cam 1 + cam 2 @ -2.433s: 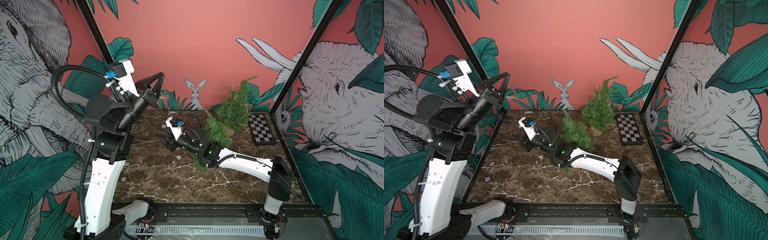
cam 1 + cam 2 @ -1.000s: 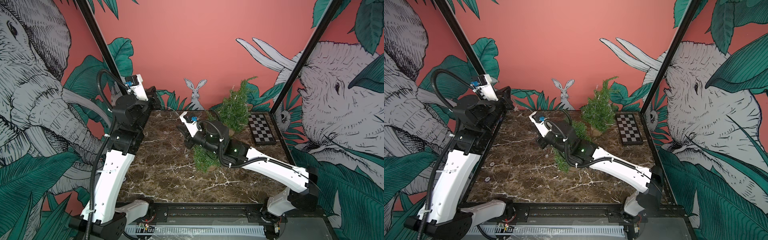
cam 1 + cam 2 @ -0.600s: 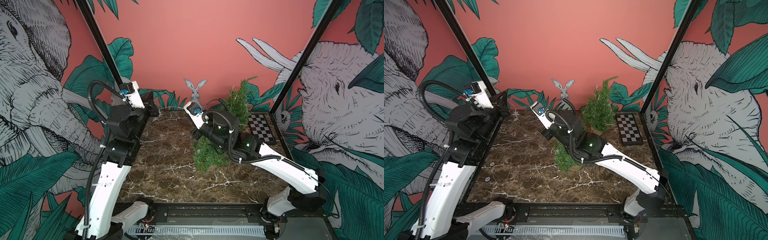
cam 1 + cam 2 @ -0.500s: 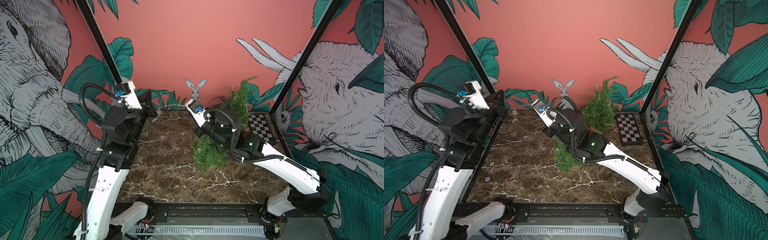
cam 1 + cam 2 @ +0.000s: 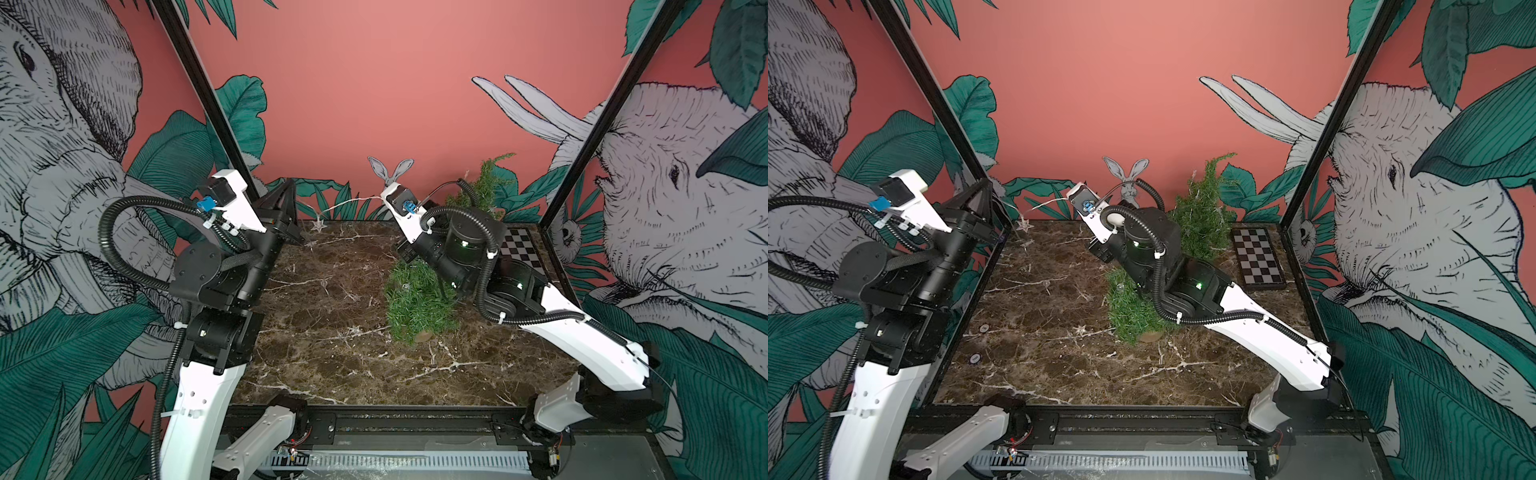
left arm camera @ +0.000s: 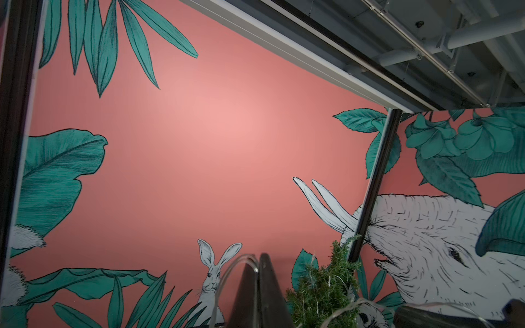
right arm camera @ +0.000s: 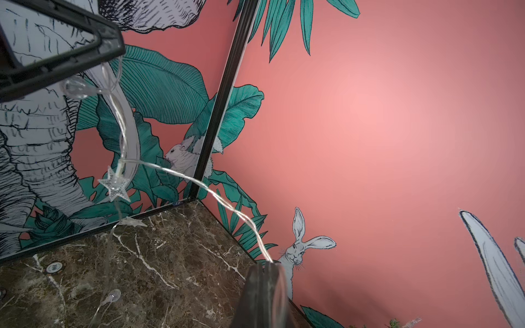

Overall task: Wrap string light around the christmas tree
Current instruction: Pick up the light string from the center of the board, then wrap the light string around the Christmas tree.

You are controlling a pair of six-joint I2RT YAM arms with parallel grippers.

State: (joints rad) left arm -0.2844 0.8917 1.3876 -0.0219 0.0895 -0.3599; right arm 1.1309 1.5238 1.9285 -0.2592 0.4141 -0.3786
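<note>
The string light [image 7: 181, 176] is a clear wire with stars [image 7: 115, 186]. It hangs slack between my two grippers near the back wall [image 5: 353, 202]. My left gripper [image 6: 258, 257] is shut on one end, high at the back left [image 5: 291, 185]. My right gripper [image 7: 265, 265] is shut on the wire further along. In both top views its tips are hidden behind its wrist camera [image 5: 1084, 203]. One small christmas tree [image 5: 415, 299] leans on the marble table [image 5: 332, 332] under my right forearm. A second tree [image 5: 1202, 216] stands at the back right with thin wire in its needles.
A checkerboard [image 5: 1258, 257] lies at the table's back right. Black frame posts [image 5: 951, 137] rise at both back corners. Loose wire trails down onto the marble at the back left [image 7: 110, 295]. Small round markers [image 5: 974, 358] sit near the left edge.
My right gripper has risen from mid-table toward the back wall with the wire in it. My left arm has drawn back to the left. The wire between them sags.
</note>
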